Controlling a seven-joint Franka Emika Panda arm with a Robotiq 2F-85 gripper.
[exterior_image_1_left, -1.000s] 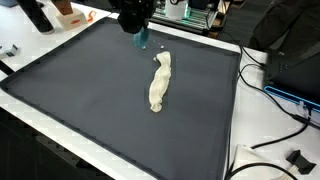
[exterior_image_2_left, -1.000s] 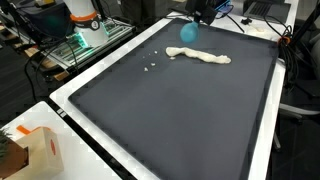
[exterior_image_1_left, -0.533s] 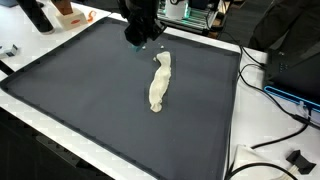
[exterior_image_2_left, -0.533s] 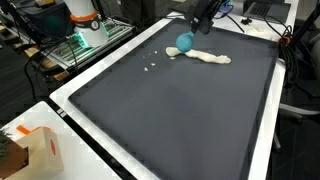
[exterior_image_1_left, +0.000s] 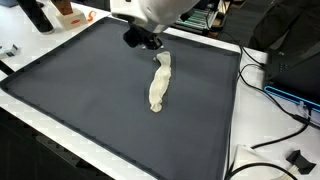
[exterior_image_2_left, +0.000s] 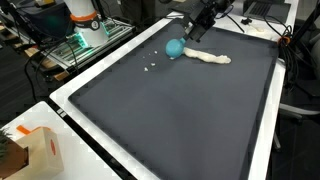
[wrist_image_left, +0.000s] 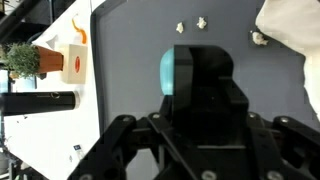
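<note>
Wrist view: my hand (wrist_image_left: 192, 78) is clamped on the handle of a teal spoon-like tool over the desk's dark mat (wrist_image_left: 125, 70). A lumpy piece of white dough (wrist_image_left: 290, 30) lies at the corner, with small white crumbs (wrist_image_left: 201, 22) near it. In the second exterior view the tool (exterior_image_2_left: 175, 47) sits at the mat's far end, just beside the dough (exterior_image_1_left: 159, 82). I cannot tell whether it touches the mat.

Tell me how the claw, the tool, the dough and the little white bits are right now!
gripper: shut on the tool's handle, tilted.
tool: pinched in the gripper, low over the mat; cannot tell if it touches.
dough: twisted into a long roll, lying loose beside the gripper.
white bits: scattered loose on the mat.
mat: spread flat.
</note>
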